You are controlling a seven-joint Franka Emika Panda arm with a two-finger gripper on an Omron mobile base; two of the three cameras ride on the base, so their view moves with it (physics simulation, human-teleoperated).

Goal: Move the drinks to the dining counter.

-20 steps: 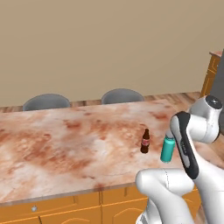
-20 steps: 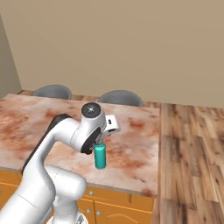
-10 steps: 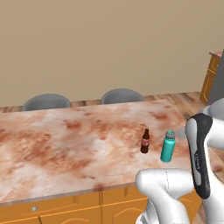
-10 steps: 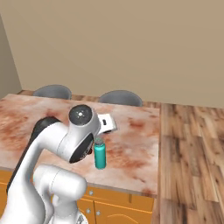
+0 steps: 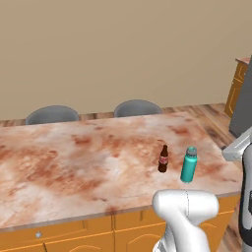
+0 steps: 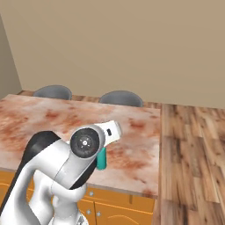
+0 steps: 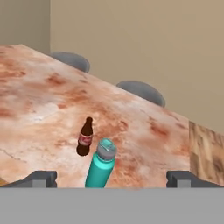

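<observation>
Two drinks stand upright on the dining counter (image 5: 74,162), close to its right end. One is a small dark-brown bottle with a red label (image 5: 163,158) (image 7: 85,137). The other is a taller teal bottle with a grey cap (image 5: 188,165) (image 7: 101,165), just right of it. In the hand view my gripper (image 7: 112,179) is open, its fingertips (image 7: 41,178) spread wide, and it holds nothing. It hovers short of the teal bottle, which stands free on the stone ahead. In the right base view my arm (image 6: 83,145) covers part of the teal bottle (image 6: 102,160).
Two grey chairs (image 5: 51,114) (image 5: 138,107) sit behind the counter's far edge against a beige wall. Wooden floor (image 6: 193,145) runs past the counter's right end. An orange cabinet (image 5: 238,83) stands at the far right.
My arm has swung back to the right, away from the teal bottle, leaving it standing alone. Neither bottle has moved. The gripper stays open.
</observation>
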